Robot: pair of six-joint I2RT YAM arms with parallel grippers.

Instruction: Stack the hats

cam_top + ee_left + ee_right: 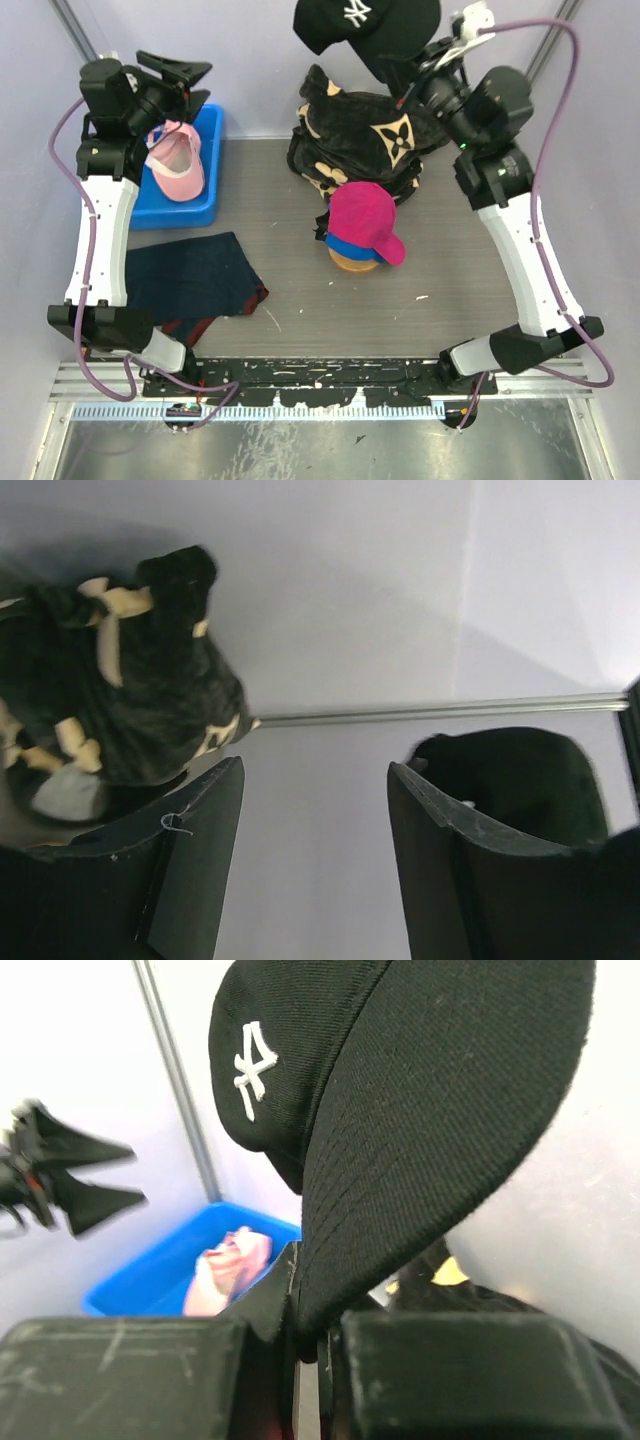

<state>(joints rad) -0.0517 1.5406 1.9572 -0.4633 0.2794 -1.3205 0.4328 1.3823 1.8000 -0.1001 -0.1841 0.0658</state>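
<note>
Hanging above the far edge of the bench at about 12 o'clock, the black cap [365, 25] with its white embroidered logo is held clear of everything below it. The right jaws are pressed shut on the edge of its brim. In the right wrist view the brim [440, 1130] rises from between the two fingers, with the crown above and to the left.

Near the bench's centre, a little toward 3 o'clock, the magenta cap [362, 218] sits on top of the royal blue cap [345, 247]. Only the blue cap's lower edge shows. Both rest on a round tan stand [355, 264]. The light pink cap [175, 160] lies inside a blue bin [205, 205] at 10 o'clock.

Just beyond the magenta cap, toward 12 o'clock, is a black plush bundle [360, 135] with tan flower marks. A dark navy cloth [195, 275] lies flat at 8 o'clock.

The bench [300, 310] is grey with a streaked grain. Pale walls close it in on three sides, and a slim metal rail [440, 710] runs along the foot of one wall.

The right arm [520, 250] climbs from its base at 5 o'clock and bends inward toward 12 o'clock, with its wrist raised. The left arm [105, 230] rises from 7 o'clock along the left edge, its wrist above the bin. The left jaws stand wide apart and hold nothing. Between their fingers [200, 850] only wall and rail show.
</note>
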